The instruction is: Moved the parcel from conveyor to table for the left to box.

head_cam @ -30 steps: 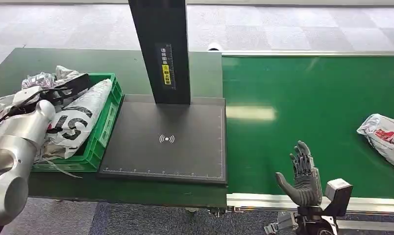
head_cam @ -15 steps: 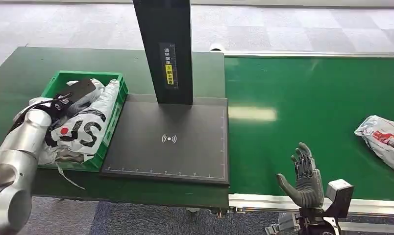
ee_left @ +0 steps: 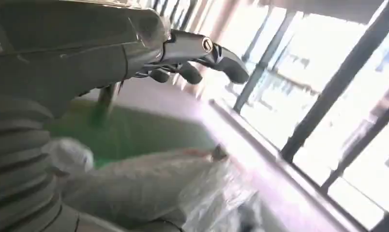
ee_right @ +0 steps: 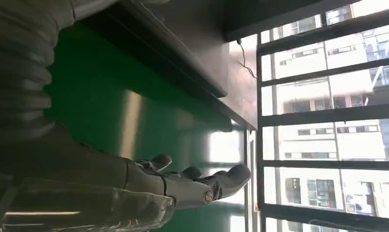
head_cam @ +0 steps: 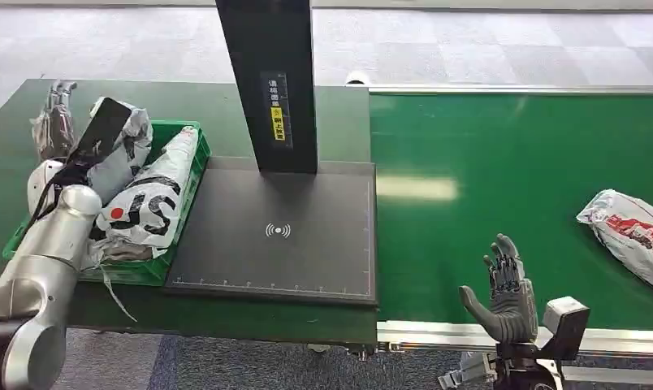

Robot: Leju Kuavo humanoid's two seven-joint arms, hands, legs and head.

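A crinkled, glossy plastic parcel (head_cam: 628, 236) is seen lying on the smooth green conveyor (head_cam: 502, 146), carried slightly nearer than before to the right hand (head_cam: 506, 296), whose fingers are spread and hold nothing, while the left hand (head_cam: 57, 122), now raised beyond the green crate (head_cam: 157, 256), cannot be judged.

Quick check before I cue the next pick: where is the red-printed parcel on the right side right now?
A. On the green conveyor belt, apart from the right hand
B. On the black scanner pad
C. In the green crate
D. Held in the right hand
A. The red-printed parcel lies on the green conveyor belt near its right edge, while the right hand stands open and empty at the near rail.
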